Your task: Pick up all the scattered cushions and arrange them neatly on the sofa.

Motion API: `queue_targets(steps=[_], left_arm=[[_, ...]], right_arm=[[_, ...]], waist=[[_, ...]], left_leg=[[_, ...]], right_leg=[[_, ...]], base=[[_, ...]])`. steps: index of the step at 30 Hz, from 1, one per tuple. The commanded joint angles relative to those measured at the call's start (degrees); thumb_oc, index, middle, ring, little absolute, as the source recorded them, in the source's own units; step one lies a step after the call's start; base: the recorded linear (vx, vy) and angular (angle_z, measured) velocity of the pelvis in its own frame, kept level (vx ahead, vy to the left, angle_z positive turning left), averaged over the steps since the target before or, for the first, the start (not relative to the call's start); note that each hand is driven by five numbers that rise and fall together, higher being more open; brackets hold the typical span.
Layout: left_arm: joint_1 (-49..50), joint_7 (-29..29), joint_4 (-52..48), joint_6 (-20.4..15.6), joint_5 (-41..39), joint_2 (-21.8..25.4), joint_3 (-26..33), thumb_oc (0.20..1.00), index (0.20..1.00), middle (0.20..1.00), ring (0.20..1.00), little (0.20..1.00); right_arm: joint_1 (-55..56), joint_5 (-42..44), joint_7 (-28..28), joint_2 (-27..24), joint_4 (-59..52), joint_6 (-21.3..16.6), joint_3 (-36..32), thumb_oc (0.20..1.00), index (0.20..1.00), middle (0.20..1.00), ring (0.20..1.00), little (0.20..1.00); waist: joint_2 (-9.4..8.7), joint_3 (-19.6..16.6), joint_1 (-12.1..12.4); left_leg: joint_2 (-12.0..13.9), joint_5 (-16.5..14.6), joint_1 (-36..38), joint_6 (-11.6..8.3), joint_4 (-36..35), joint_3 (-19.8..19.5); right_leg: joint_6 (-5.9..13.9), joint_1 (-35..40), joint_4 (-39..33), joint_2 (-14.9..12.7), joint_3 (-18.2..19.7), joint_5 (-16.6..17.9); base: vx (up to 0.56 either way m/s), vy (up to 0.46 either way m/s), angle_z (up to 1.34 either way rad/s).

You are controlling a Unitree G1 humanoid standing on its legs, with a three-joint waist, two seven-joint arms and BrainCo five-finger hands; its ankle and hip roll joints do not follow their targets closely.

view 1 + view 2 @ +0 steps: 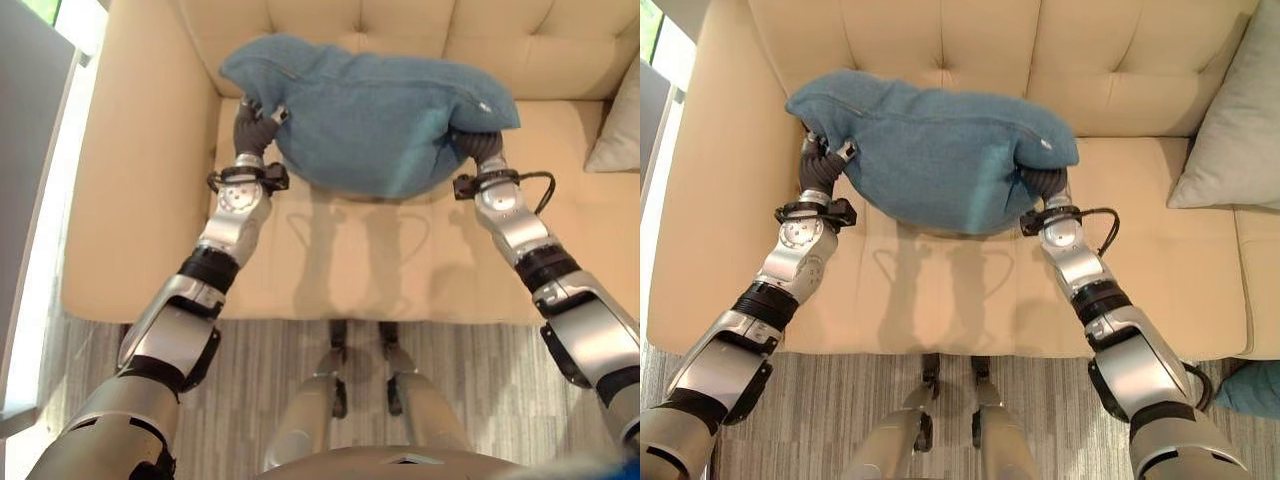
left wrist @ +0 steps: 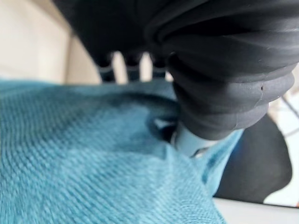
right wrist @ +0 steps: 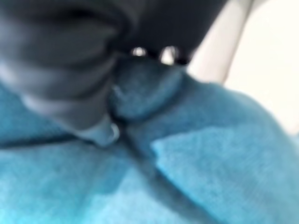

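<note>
Cushion (image 1: 370,115), blue, pinched by left hand (image 1: 255,122) and right hand (image 1: 1045,182) above sofa (image 1: 940,270).

Even, soft daylight fills the head views, brightest along the left edge, where a strip by the sofa (image 1: 150,200) is washed out white. The cushion (image 1: 370,115) and arms throw faint double shadows on the seat below. Straight lines bow near the edges. Both wrist views are blurred (the right one more), the cushion's weave only partly crisp.
</note>
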Motion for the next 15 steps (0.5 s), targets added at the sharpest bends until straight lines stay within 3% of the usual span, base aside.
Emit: queue_targets(steps=[1, 2, 3, 4, 5, 8, 15], left_arm=[[-13.34, -1.51, 2.81, -4.95, 3.31, -0.55, -6.29, 0.200, 0.200, 0.200, 0.200, 0.200], [-15.02, -1.41, 4.37, -4.92, 3.28, -0.17, -6.86, 0.200, 0.200, 0.200, 0.200, 0.200], [-18.10, -0.78, 7.40, -4.69, 3.64, 0.34, -7.42, 0.322, 0.322, 0.322, 0.322, 0.322], [-19.62, -0.01, 8.45, -4.47, 4.20, 0.70, -7.77, 1.000, 1.000, 1.000, 1.000, 1.000], [-21.14, 0.61, 9.67, -4.26, 4.57, 1.03, -8.20, 1.000, 1.000, 1.000, 1.000, 1.000], [-26.07, 2.81, 14.10, -3.73, 4.51, 1.41, -9.27, 1.000, 1.000, 1.000, 1.000, 1.000], [-32.84, 4.24, 22.06, -2.97, 2.33, 3.42, -10.21, 1.000, 1.000, 1.000, 1.000, 1.000]], right_arm=[[-9.93, -1.28, -1.07, 0.31, 0.99, -5.14, 1.77, 0.200, 0.200, 0.200, 0.200, 0.200], [-11.48, -2.12, -1.52, 0.08, 2.35, -4.92, 2.69, 0.200, 0.200, 0.200, 0.200, 0.200], [-14.41, -4.78, -3.17, -0.57, 4.60, -4.05, 4.14, 0.416, 0.416, 0.416, 0.416, 0.416], [-15.97, -6.64, -4.38, -0.96, 5.45, -3.32, 4.97, 0.846, 0.846, 0.846, 0.846, 0.846], [-17.52, -8.52, -5.62, -1.36, 6.52, -2.57, 5.61, 1.000, 1.000, 1.000, 1.000, 1.000], [-22.41, -11.08, -9.02, -2.48, 11.58, 0.26, 7.52, 1.000, 1.000, 1.000, 1.000, 1.000], [-29.98, -9.31, -10.25, -5.49, 20.45, 3.40, 11.89, 1.000, 1.000, 1.000, 1.000, 1.000]], waist=[[-2.12, -2.27, 1.09], [-2.39, -2.28, 1.08], [-2.80, -2.41, 0.92], [-2.96, -2.49, 0.85], [-3.05, -2.50, 0.89], [-3.17, -2.92, 1.28], [-2.42, -3.90, 1.02]], left_leg=[[1.95, -0.57, -3.81, -6.60, 2.32, 1.33], [2.06, -0.53, -4.64, -6.64, 2.53, 1.29], [2.09, -0.32, -5.83, -6.72, 2.46, 1.15], [2.10, -0.20, -6.47, -6.73, 2.39, 1.10], [2.11, -0.04, -7.03, -6.73, 2.30, 0.91], [2.12, 0.81, -8.55, -6.82, 1.20, 0.33], [1.40, 1.55, -10.36, -7.74, 0.21, -0.62]], right_leg=[[7.70, 0.00, 1.87, -5.27, -3.41, -0.78], [7.87, -0.61, 1.50, -5.24, -3.30, -0.44], [8.16, -1.62, 0.79, -5.16, -3.13, 0.14], [8.33, -2.26, 0.54, -5.03, -2.97, 0.42], [8.51, -2.84, 0.31, -4.96, -2.79, 0.67], [8.79, -5.16, 0.18, -4.79, -2.65, 0.97], [9.09, -7.76, 0.18, -4.59, -3.21, 1.31]], base=[[0.01, 0.000, -0.03], [0.04, -0.019, -0.03], [0.00, 0.000, 0.00], [0.04, -0.007, -0.02], [0.03, -0.002, -0.05], [0.04, -0.005, -0.13], [0.04, -0.005, 0.00]])
